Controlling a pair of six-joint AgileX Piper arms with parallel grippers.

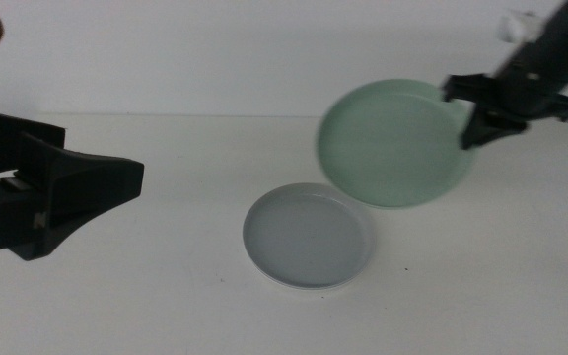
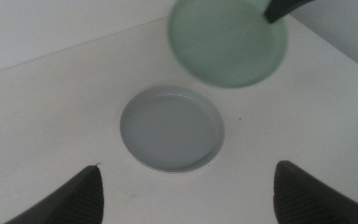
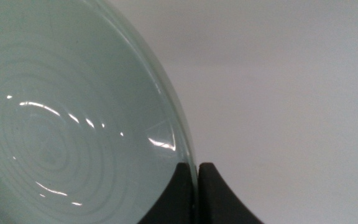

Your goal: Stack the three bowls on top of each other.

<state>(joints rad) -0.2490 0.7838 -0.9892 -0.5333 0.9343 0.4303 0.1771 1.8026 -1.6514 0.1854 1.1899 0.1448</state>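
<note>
At the left of the middle view the left gripper [image 1: 116, 182] is held high over the table [image 1: 166, 296], clear of the dishes; its jaws are spread wide with nothing between them, as its own wrist view confirms, where the two dark tips stand far apart on either side of the grey-blue bowl [image 2: 171, 129]. It appears to be parked there so as to leave the centre free for the other arm.

In the middle of the table the grey-blue bowl [image 1: 309, 237] rests flat and upright. A paler rim is seen around its lower edge — whether this is a white bowl beneath it or merely its own rim cannot be told from these views. No separate white dish is seen elsewhere.

Further right, the mint green bowl [image 1: 394, 143] is held in the air, tilted towards the camera, above and just to the right of the grey-blue one; in the middle view its lower edge overlaps the far rim of that dish. It is pinched at its right rim by the right gripper [image 1: 471, 108], whose jaws are closed on the thin edge — in the right wrist view the rim [image 3: 188, 158] is seen clamped between the two dark tips. A rim grip is probably used because the dish is too shallow and wide to be grasped otherwise. It is judged that centring and levelling are called for next.
</note>
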